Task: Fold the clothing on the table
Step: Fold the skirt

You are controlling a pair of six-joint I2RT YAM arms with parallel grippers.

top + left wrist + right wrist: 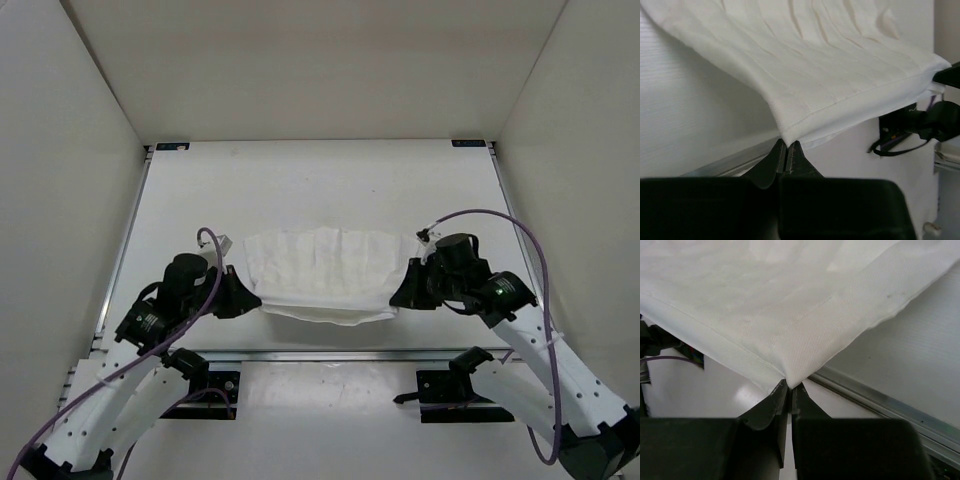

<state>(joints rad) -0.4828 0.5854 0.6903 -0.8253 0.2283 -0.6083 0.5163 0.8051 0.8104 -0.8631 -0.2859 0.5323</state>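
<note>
top external: left gripper (256,302) and right gripper (394,299) each clamp a corner of the clothing (322,268), stretching its hem between jaws for folding.

Left arm (130,385), right arm (540,350): stretched forward from near bases, wrists angled inward toward each other. Left pincer (786,150): fingers pinched together on a corner of the clothing (320,270). Right pincer (790,387): likewise, on the opposite corner.

1. Cropped at both wrist views' top edges: far side of the clothing (830,65).
2. Hidden between pinching fingertips of left gripper (786,146) and right gripper (790,386): clothing's corners.
3. Covered by clothing: part of the table (300,190).
</note>
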